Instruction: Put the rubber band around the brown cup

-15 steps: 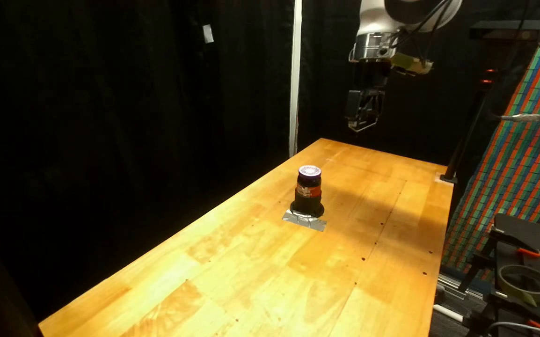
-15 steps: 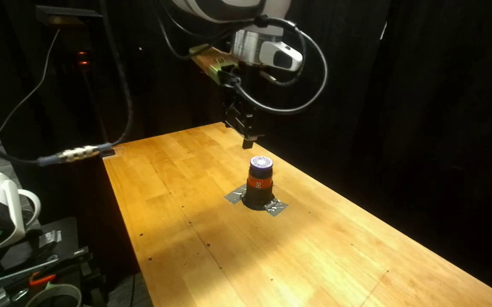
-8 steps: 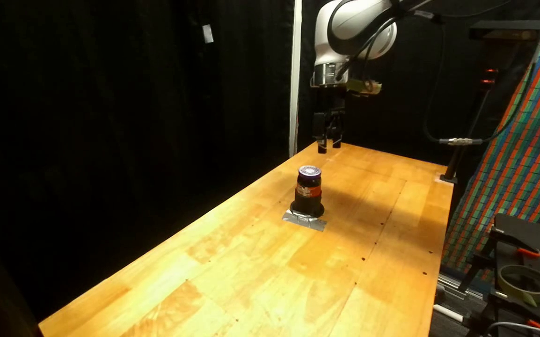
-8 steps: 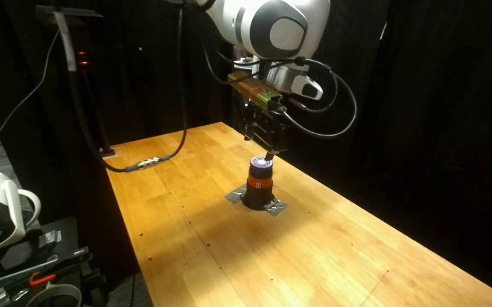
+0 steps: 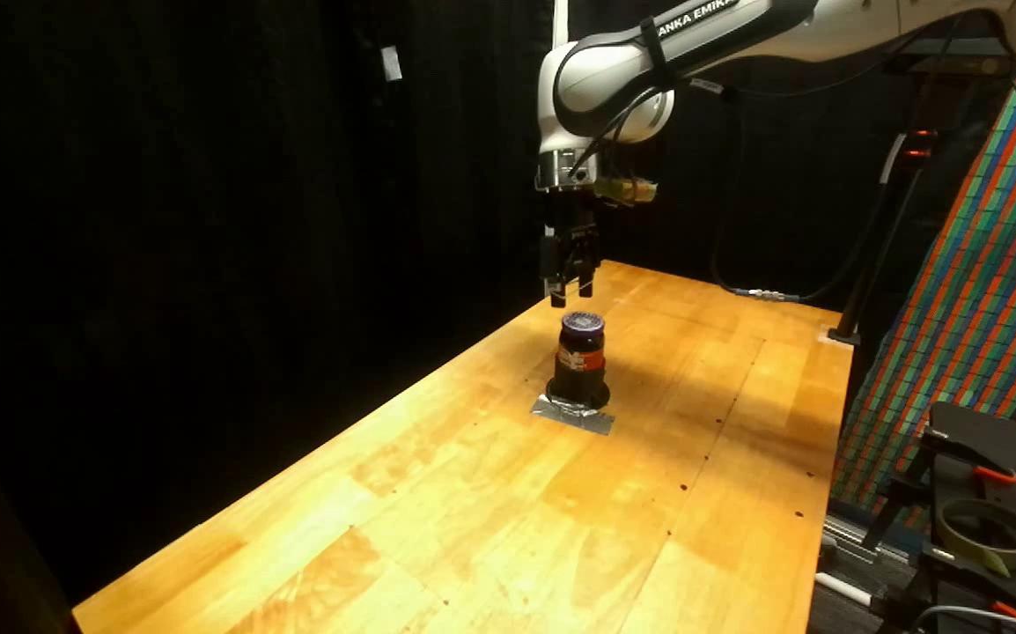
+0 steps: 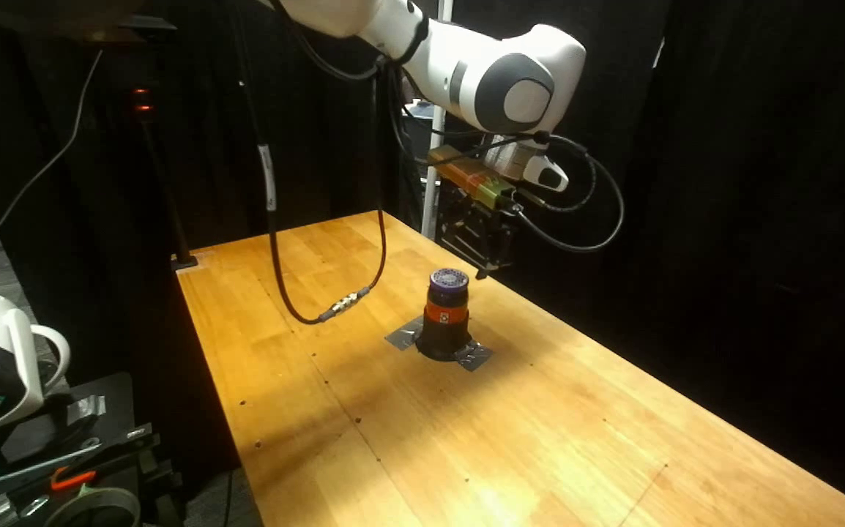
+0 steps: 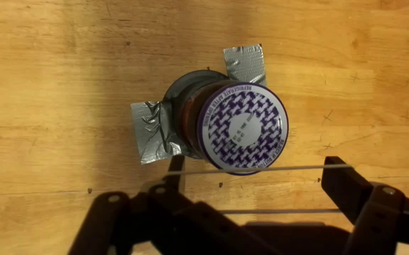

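Observation:
The brown cup (image 5: 580,363) is a dark jar with an orange stripe and a purple-and-white lid. It stands upright in a black base taped to the table, and also shows in an exterior view (image 6: 446,313). In the wrist view the lid of the brown cup (image 7: 243,129) faces me. My gripper (image 5: 571,298) is open, above and just behind the cup, apart from it; it also shows in an exterior view (image 6: 482,274). The pale rubber band (image 7: 296,167) is stretched around both fingers in two strands. Its front strand crosses the lid's lower edge in the wrist view.
The wooden table (image 5: 517,511) carries silver tape strips (image 5: 574,418) at the cup's base. A hanging cable with a connector (image 6: 345,301) dangles over the table. A side cart with a tape roll (image 5: 988,533) stands beside the table. A dark pole (image 5: 882,255) rises at the far corner.
The arm has come in over the table. My gripper has moved down and across to near the cup, with the band still on its fingers. The cup has not moved.

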`<state>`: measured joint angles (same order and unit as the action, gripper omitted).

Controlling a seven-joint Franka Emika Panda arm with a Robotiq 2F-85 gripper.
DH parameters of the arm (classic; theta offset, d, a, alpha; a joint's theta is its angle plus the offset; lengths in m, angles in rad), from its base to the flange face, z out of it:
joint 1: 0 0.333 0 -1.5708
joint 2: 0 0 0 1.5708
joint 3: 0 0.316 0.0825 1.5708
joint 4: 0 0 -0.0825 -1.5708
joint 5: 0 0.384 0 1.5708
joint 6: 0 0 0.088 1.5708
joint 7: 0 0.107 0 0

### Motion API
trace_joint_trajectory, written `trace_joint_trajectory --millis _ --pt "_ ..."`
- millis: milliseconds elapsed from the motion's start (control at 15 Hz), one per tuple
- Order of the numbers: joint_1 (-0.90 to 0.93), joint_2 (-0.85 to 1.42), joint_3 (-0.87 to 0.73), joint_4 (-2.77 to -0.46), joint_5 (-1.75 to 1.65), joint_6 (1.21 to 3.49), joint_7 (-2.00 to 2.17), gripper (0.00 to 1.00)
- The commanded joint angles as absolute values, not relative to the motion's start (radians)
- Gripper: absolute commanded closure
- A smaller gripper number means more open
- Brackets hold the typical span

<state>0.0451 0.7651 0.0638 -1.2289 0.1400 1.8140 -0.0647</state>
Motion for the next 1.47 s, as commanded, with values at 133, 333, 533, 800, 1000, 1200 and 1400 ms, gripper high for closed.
trace_joint_trajectory --millis 133,333,533,800,1000,1200,1400 --pt "0.058 0.957 0.074 -0.936 0.124 1.607 -0.053 0.00" --pt "0.066 1.023 0.072 -0.853 0.122 1.551 -0.048 0.00" --pt "0.067 1.067 0.070 -0.798 0.118 1.524 -0.047 0.00" --pt "0.080 1.064 0.055 -0.830 0.087 1.471 -0.079 0.00" --pt "0.080 1.020 0.054 -0.931 0.053 1.490 -0.117 0.00" --pt "0.093 0.952 0.047 -1.069 0.020 1.595 -0.110 0.00" --pt "0.116 0.872 0.035 -1.208 -0.009 1.786 -0.054 0.00"
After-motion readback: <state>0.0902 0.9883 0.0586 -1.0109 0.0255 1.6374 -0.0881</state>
